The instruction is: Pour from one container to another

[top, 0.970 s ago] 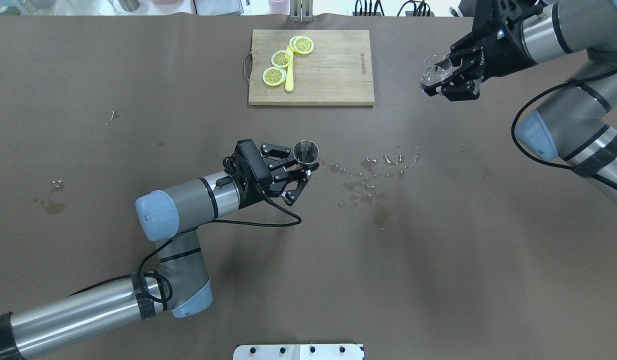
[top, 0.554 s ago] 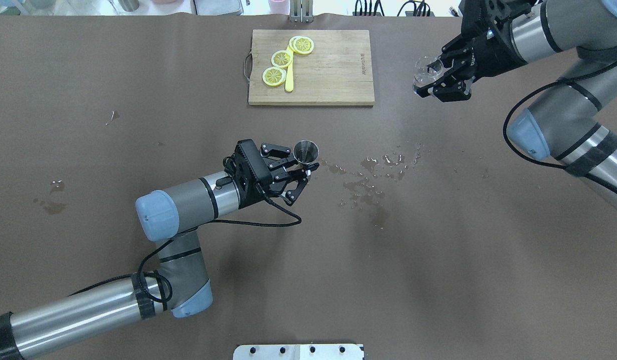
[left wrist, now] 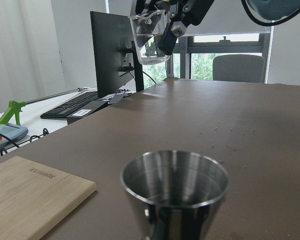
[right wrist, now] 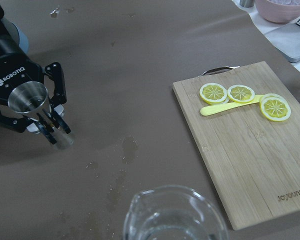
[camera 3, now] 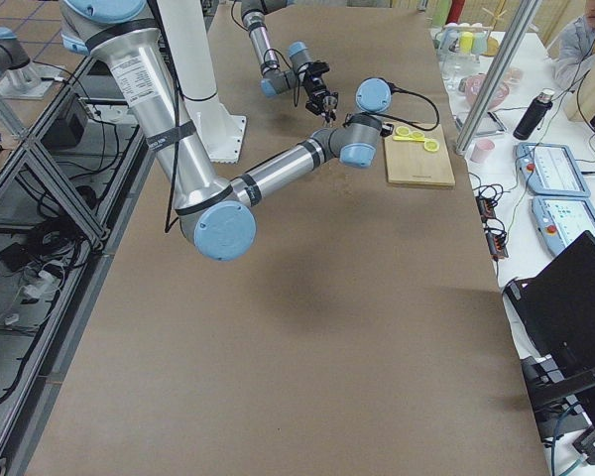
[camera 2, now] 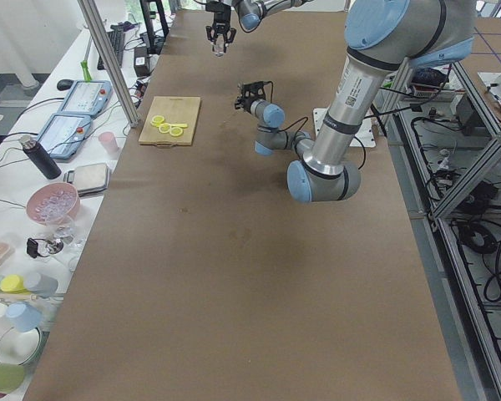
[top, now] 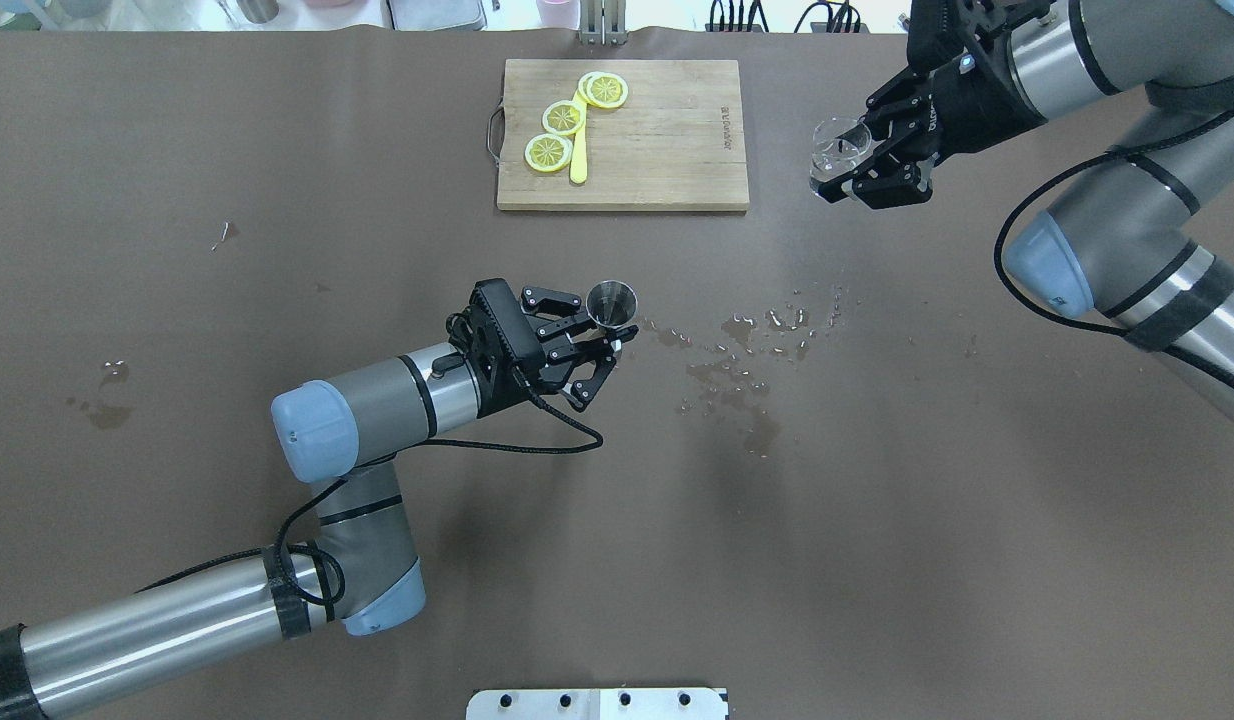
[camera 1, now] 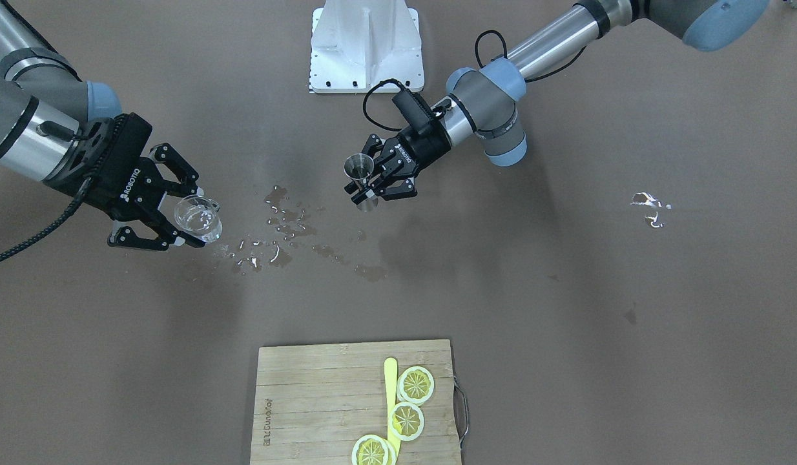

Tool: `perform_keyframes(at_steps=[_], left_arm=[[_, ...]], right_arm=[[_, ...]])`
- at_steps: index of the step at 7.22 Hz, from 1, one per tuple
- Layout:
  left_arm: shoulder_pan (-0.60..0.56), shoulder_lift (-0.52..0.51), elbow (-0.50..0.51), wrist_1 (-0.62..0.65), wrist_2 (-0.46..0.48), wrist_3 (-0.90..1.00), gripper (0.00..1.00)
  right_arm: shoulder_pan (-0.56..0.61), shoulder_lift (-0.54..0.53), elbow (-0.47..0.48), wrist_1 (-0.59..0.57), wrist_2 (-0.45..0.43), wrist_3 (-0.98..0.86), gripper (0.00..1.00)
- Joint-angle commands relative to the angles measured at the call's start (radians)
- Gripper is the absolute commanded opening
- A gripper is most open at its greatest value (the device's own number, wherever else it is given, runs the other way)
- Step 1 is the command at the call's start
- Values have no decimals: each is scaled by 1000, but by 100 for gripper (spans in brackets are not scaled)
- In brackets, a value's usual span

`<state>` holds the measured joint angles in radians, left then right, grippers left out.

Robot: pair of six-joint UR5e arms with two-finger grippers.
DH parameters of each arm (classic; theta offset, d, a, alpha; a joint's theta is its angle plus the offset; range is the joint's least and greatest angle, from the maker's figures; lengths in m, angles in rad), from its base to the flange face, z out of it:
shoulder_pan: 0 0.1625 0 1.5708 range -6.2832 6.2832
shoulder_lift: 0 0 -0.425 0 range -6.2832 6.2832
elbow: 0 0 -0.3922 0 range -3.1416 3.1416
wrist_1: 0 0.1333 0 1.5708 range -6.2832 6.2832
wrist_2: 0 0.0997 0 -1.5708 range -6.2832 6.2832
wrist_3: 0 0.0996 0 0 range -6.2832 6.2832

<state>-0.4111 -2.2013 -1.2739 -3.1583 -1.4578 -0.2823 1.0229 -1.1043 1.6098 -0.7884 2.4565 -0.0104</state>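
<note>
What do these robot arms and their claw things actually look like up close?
The left arm and right arm are silver and grey tubes with pale blue joint caps and black bands. Each ends in a black two-finger gripper of linked bars: the left gripper, and the right gripper, which bears white ROBOTIQ lettering. A black cable loops along each wrist.

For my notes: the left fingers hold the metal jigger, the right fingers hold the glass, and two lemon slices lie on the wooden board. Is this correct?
Only the count is wrong: at least four lemon slices lie on the wooden board, as the overhead view shows. The rest holds.
</note>
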Motion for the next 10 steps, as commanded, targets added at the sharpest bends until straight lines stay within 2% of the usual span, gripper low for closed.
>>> perform_keyframes(at_steps=[1,4,6,10], left_arm=[[0,0,-1,15,1,2,0],[-6,0,1,24,4,3,0],[-14,-2,8,24,4,3,0],[-18,0,11,24,4,3,0]], right_arm=[[-1,14,45,-85,3,-2,0],[-36,17,140,-276,-85,-81,0],[-85,30,142,-330,-123,-150,0],[-106,38,139,-345,-102,-334,0]])
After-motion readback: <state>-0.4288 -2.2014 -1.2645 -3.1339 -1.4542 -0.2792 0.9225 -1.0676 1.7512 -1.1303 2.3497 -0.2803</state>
